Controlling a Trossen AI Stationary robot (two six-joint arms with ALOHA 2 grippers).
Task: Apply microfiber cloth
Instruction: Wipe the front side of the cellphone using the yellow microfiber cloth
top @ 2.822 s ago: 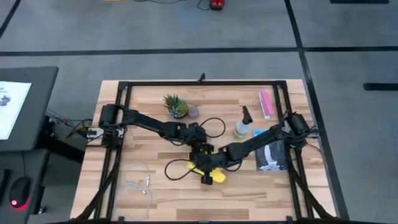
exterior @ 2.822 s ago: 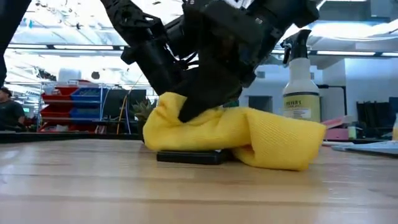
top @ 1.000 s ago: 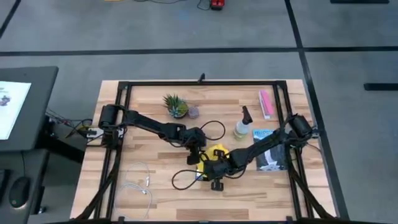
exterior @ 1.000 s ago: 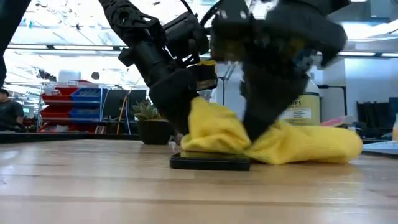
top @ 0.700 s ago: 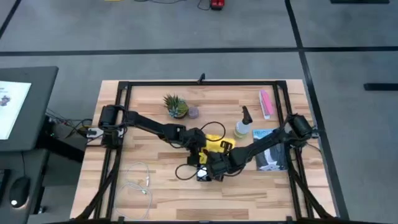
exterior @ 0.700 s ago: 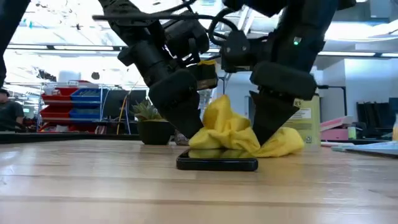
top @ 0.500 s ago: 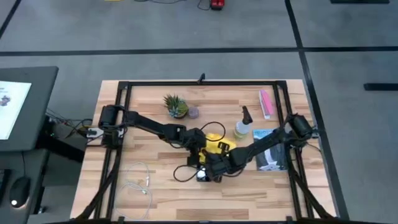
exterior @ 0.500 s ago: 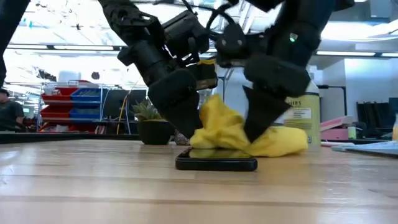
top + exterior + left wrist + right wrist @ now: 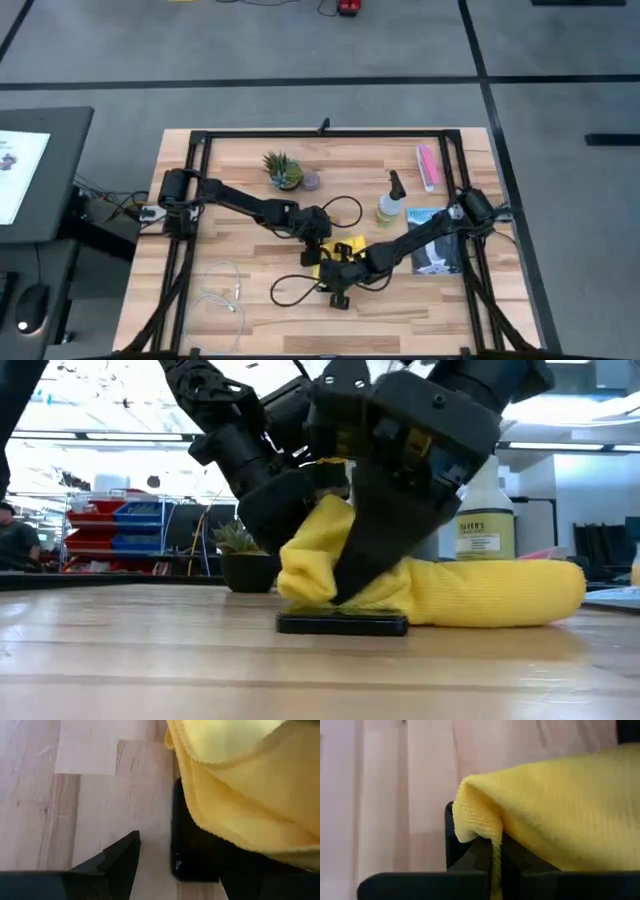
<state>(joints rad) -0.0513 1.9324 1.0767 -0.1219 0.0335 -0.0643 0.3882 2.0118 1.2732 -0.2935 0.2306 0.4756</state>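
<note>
The right gripper (image 9: 345, 592) pinched the bright yellow soft microfiber cloth (image 9: 470, 596) over the flat black smartphone (image 9: 342, 624); the left gripper (image 9: 312, 250) straddled the phone, fingers spread.

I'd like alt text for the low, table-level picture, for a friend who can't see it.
Two dark robot arms press a yellow cloth onto a black phone lying flat on a wooden table. The right tool is shut on the cloth; the left tool is beside it. A spray bottle and small plant stand behind.
</note>
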